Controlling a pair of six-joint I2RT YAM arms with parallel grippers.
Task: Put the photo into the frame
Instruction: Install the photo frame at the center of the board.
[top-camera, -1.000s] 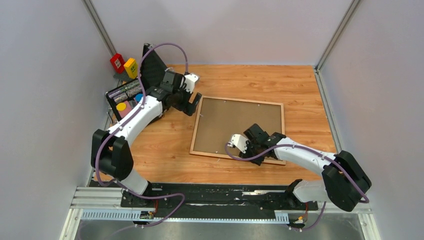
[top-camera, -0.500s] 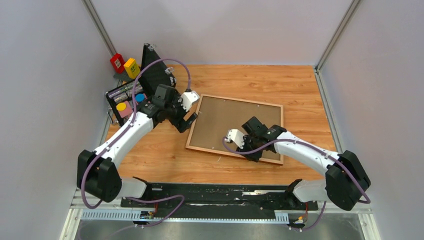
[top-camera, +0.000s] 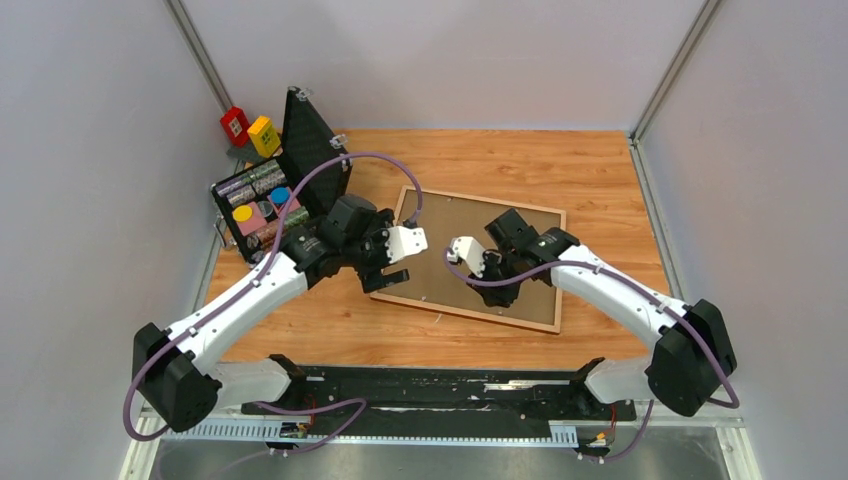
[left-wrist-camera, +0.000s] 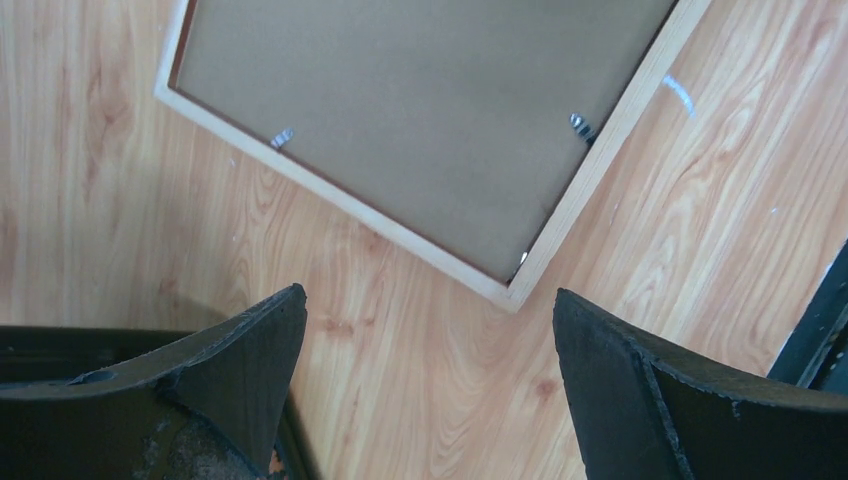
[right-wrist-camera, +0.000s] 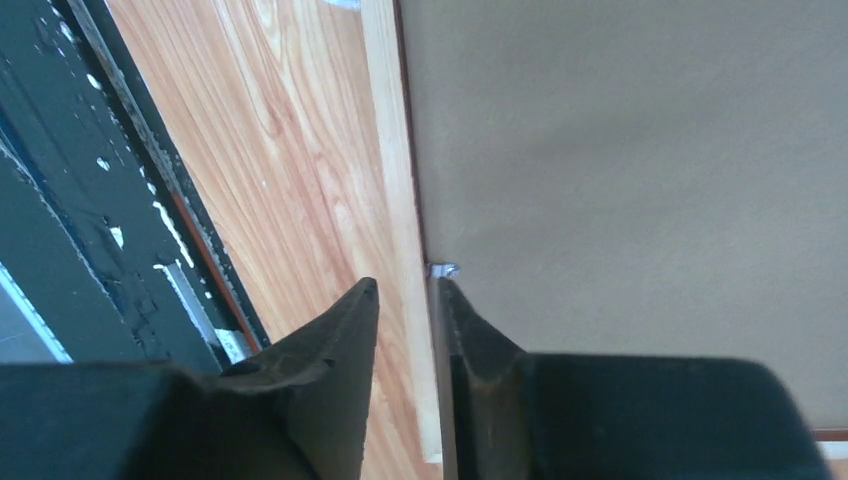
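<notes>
We see the frame (top-camera: 490, 200) lying flat, back up, in the middle of the wooden table (top-camera: 600, 170), skewed a little so its near-left corner points toward 8 o'clock; a plain brown backing board (top-camera: 460, 222) fills it inside the pale rails.

The left gripper (top-camera: 383, 272) hangs over that 8 o'clock corner, its jaws spread wide and holding nothing; in the left wrist view the gripper (left-wrist-camera: 428, 295) is apart from the wood, the frame (left-wrist-camera: 350, 205) runs up toward 12 o'clock, its corner sits between the two fingers, and two small metal tabs (left-wrist-camera: 282, 137) show on the board (left-wrist-camera: 430, 120).

The right gripper (top-camera: 499, 293) hovers above the frame's 6 o'clock rail; in the right wrist view its jaws (right-wrist-camera: 405, 285) stand nearly together with only a thin gap, the pale rail (right-wrist-camera: 395, 150) passing between them and a metal tab (right-wrist-camera: 443, 269) just at the right fingertip; they do not pinch the rail.

An open black case (top-camera: 300, 140) stands at the table's 10 o'clock corner.
</notes>
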